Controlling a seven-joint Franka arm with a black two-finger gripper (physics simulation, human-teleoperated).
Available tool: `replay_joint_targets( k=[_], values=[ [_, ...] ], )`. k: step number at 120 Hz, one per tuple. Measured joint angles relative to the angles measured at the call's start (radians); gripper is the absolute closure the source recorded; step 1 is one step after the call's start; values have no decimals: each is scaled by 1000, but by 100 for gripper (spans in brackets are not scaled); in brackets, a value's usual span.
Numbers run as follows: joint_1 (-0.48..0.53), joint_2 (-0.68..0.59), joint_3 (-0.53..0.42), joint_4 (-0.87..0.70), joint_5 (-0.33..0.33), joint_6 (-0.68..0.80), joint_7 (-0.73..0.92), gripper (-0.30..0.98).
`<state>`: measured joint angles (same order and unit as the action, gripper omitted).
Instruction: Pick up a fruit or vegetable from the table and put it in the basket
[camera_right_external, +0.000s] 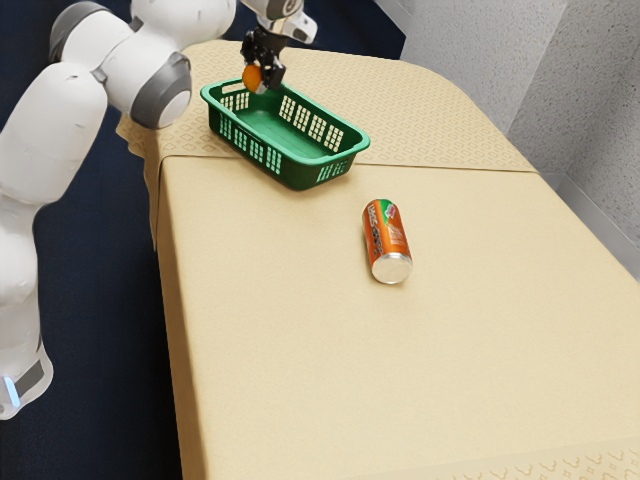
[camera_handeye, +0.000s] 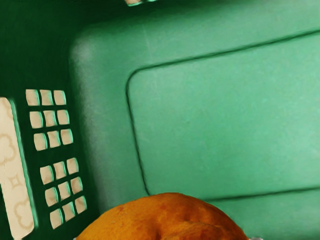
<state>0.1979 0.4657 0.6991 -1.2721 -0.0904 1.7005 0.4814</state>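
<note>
Over the green plastic basket (camera_right_external: 296, 177), in the exterior view, hangs the black two-finger gripper (camera_right_external: 264, 84), pinching that round, dimpled orange fruit (camera_right_external: 252, 77), if I judge rightly. See it, near the end by the arm?

— I do. The orange-and-green metal can (camera_right_external: 387, 240) lies well apart on the cream cloth-covered table (camera_right_external: 300, 350), so it's no bother. But would you let go there?

— Not quite. I'd ease inward first, away from that end rim, so neither fruit nor knuckles clip it going down

— And the wrist view, what does that tell you?

— The fruit has the basket's smooth floor (camera_handeye: 215, 125) beyond it, with the slotted wall (camera_handeye: 92, 175) close by. I'd lower it gently, level, near the bottom, then spread the fingers slowly and lift straight up. A high drop could set it bouncing or rolling
</note>
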Motion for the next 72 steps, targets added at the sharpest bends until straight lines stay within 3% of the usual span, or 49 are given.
replay_joint_targets(
  k=[13,22,38,66,72],
  values=[
    [170,4,-199,42,68,35,46,36],
    [220,4,-272,54,126,55,77,36],
    [235,4,-296,51,167,103,139,36],
    [241,8,-299,51,171,154,220,36],
    [241,11,-299,52,168,158,237,25]
  ],
)
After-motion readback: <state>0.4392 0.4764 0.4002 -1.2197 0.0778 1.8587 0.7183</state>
